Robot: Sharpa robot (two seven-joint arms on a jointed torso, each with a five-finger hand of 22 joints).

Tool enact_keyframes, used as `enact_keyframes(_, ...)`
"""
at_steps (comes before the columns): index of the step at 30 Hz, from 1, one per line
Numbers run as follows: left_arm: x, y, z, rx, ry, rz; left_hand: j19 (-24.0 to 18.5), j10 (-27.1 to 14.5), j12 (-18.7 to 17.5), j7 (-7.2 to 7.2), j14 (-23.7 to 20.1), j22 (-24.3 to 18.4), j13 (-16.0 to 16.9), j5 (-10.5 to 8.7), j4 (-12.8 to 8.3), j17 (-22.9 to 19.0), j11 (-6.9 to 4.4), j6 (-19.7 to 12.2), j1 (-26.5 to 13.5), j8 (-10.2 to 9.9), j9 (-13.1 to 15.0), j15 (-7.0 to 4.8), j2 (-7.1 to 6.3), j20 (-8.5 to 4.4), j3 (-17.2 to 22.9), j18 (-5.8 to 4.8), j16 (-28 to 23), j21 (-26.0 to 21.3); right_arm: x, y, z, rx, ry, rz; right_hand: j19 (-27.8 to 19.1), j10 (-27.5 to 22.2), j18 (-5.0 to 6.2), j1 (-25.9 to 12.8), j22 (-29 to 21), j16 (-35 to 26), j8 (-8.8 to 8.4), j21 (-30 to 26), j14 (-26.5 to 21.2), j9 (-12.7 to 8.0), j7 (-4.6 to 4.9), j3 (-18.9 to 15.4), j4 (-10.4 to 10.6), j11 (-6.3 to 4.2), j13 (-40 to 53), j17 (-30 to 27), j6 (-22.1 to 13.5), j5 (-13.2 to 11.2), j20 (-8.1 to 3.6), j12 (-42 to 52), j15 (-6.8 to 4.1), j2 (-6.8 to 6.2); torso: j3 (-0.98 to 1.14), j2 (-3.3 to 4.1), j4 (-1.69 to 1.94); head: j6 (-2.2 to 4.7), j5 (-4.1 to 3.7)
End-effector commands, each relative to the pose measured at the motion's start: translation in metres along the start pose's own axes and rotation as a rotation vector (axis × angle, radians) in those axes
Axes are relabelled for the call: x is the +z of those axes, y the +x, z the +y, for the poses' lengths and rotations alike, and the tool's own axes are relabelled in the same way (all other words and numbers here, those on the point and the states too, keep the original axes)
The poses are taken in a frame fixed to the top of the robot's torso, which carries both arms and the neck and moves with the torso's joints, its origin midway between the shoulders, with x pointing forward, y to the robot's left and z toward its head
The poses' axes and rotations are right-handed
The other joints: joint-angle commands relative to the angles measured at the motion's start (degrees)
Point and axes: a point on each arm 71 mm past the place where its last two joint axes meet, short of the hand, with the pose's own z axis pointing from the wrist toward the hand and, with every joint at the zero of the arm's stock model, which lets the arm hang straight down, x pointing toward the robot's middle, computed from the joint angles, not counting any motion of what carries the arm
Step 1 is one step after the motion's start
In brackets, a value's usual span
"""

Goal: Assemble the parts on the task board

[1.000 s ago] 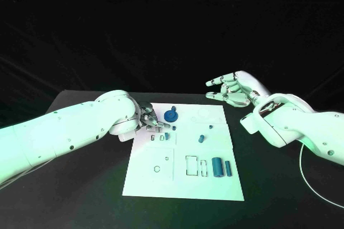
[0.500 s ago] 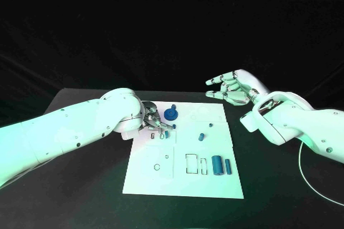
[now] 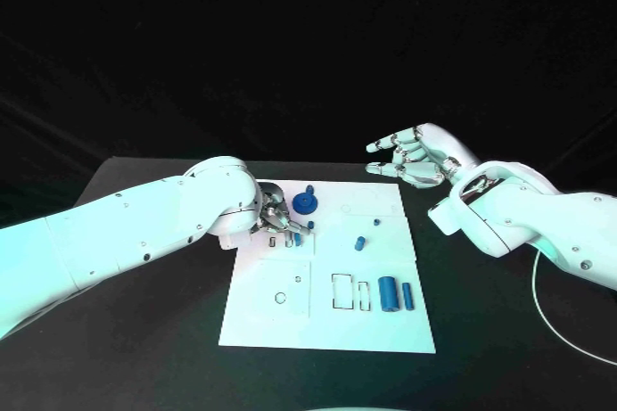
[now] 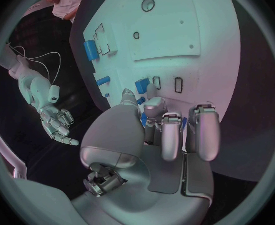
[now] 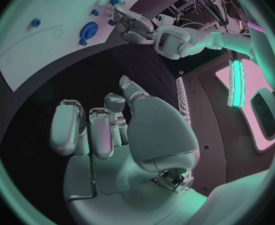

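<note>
Reaching down onto the task board (image 3: 329,322), the left robot hand (image 3: 274,215) has its fingers curled in close together near the board's far left corner. Its fingertips (image 4: 155,106) sit right by a small blue part (image 4: 142,85) beside two little slots. I cannot tell if the left robot hand holds a part or just touches the board.

The right robot hand (image 3: 414,157) hangs in the air past the far right corner of the board. Its fingers are spread apart and a bit bent, and it holds nothing.

Since a second ago, the left robot hand has slid a tiny bit toward the middle of the board. The right robot hand has stayed where it was.

The left arm comes in low over the left side of the desk (image 3: 128,340), bent at the wrist so the hand points down. The right arm is lifted, with the palm turned toward the board.

On the board, a round blue part (image 3: 306,204) stands by the far edge. A small blue peg (image 3: 360,244) lies near the middle. Two long blue parts (image 3: 396,296) lie side by side toward the near right corner.
</note>
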Motion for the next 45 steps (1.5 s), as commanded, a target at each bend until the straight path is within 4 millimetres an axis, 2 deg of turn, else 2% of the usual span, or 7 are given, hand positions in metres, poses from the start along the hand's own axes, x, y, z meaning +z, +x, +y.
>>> enact_keyframes(1, 0.0012, 0.0017, -0.0005, 0.025, -0.006, 0.024, 2.5, 0.2, 0.4, 0.08, 5.9, 4.9, 0.1, 0.03, -0.2, 15.1, -0.09, -0.4, 0.6, 0.3, 0.1, -0.50, 0.14, -0.33, -0.3, -1.05, 0.1, 0.2, 0.0005, 0.0012, 0.0000, -0.003, 0.004, 0.015, 0.0, 0.3, -0.72, -0.5, -0.1, -0.2, 0.18, 0.0, 3.1, 0.0, 0.06, 0.0, 0.5, 0.10, 0.1, 1.6, 0.5, 0.2, 0.18, 0.3, 0.25, 0.41, 0.01, 0.04, -0.05, -0.05, 0.07)
enact_keyframes(7, 0.0026, 0.0015, -0.0001, 0.023, -0.010, 0.022, 2.4, 0.1, 0.4, 0.08, 5.9, 4.8, 0.2, 0.10, -0.2, 15.1, -0.09, -0.6, 0.9, 0.5, 0.4, -0.50, 0.33, -0.32, -0.2, -1.02, 0.1, 0.1, 0.0007, 0.0015, 0.0000, -0.004, 0.004, 0.017, 0.0, 0.3, -0.72, -0.5, -0.1, -0.2, 0.18, 0.0, 3.1, 0.0, 0.06, 0.0, 0.5, 0.10, 0.1, 1.6, 0.5, 0.2, 0.18, 0.3, 0.25, 0.41, 0.02, -0.03, 0.06, -0.17, 0.00)
enact_keyframes(23, 0.0050, 0.0000, -0.0022, 0.013, -0.011, 0.004, 2.4, 0.0, 0.8, 0.06, 5.9, 5.0, 0.6, 0.24, -0.9, 15.1, -0.11, -1.3, 3.6, 1.2, 2.0, -0.51, 1.33, -0.32, 0.9, -1.04, 0.1, 0.2, 0.0017, 0.0028, -0.0004, -0.003, 0.009, 0.027, 0.0, 0.4, -0.72, -0.5, -0.2, -0.4, 0.19, -0.1, 3.1, 0.0, 0.05, 0.0, 0.5, 0.10, 0.1, 1.4, 0.6, 0.2, 0.18, 0.4, 0.25, 0.42, -0.01, 0.02, 0.01, -0.39, -0.17)
enact_keyframes(31, 0.0060, 0.0004, -0.0042, 0.010, -0.009, 0.005, 2.4, 0.1, 0.9, 0.06, 5.9, 5.1, 0.8, 0.24, -1.0, 15.1, -0.12, -1.3, 3.8, 1.2, 2.1, -0.51, 1.35, -0.32, 1.0, -1.06, 0.1, 0.3, 0.0022, 0.0036, -0.0002, -0.003, 0.009, 0.031, 0.0, 0.4, -0.71, -0.6, -0.2, -0.4, 0.21, -0.1, 3.1, 0.0, 0.05, 0.0, 0.6, 0.10, 0.2, 1.4, 0.6, 0.2, 0.19, 0.5, 0.25, 0.44, 0.01, 0.02, -0.01, -0.66, 0.24)
enact_keyframes(45, 0.0062, 0.0020, -0.0051, 0.019, -0.007, 0.022, 2.4, 0.2, 1.1, 0.05, 5.9, 5.1, 1.0, 0.22, -1.0, 15.1, -0.12, -1.3, 3.8, 1.2, 2.2, -0.51, 1.34, -0.32, 1.0, -1.05, 0.1, 0.2, 0.0025, 0.0040, 0.0003, -0.004, 0.004, 0.032, 0.0, 0.5, -0.73, -0.7, -0.1, -0.4, 0.28, 0.0, 3.1, 0.1, 0.02, 0.0, 0.7, 0.08, 0.4, 1.4, 0.7, 0.3, 0.19, 0.8, 0.25, 0.53, 0.02, 0.02, 0.02, -0.86, -0.01)
